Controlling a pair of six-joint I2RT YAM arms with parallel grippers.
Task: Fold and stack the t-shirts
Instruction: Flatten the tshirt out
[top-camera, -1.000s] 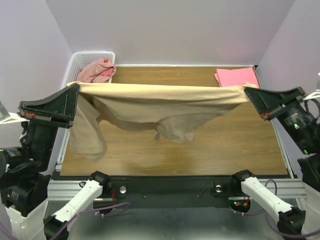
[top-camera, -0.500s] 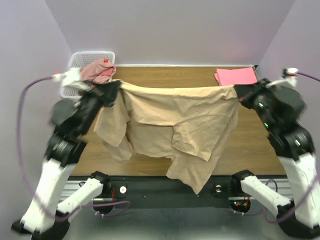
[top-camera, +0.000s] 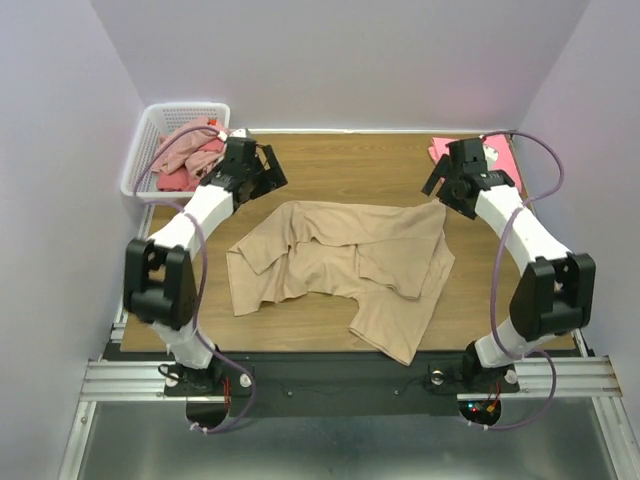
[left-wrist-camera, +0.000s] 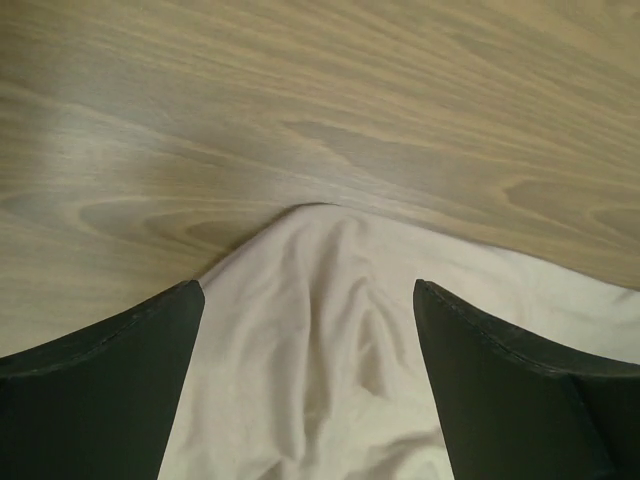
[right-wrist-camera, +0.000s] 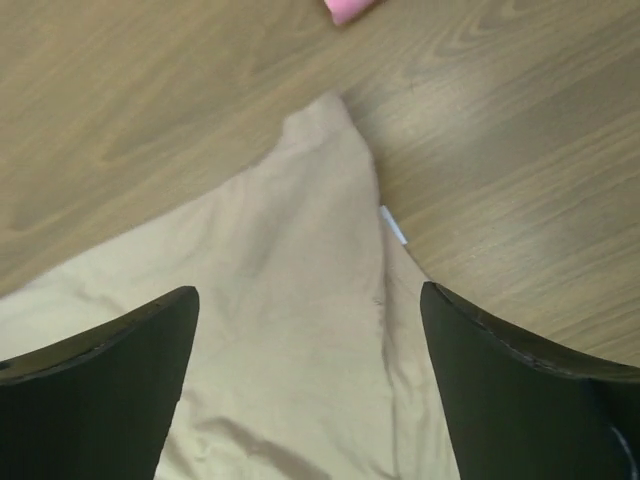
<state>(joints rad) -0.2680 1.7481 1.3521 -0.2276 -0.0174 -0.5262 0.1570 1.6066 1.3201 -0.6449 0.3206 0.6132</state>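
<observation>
Both left fingers (left-wrist-camera: 100, 390) and right fingers (right-wrist-camera: 100, 380) spread above beige t-shirt (top-camera: 340, 260) corners; basket (top-camera: 185, 108) and pink t-shirt (top-camera: 502, 155) nearby.

white lattice basket (top-camera: 185, 106): far-left corner | wood-grain table (top-camera: 340, 165) | metal rail (top-camera: 130, 375): near edge

A spread t-shirt (top-camera: 340, 262) on the table (top-camera: 350, 165); basket (top-camera: 185, 106) far left, folded t-shirt (top-camera: 505, 152) far right
</observation>
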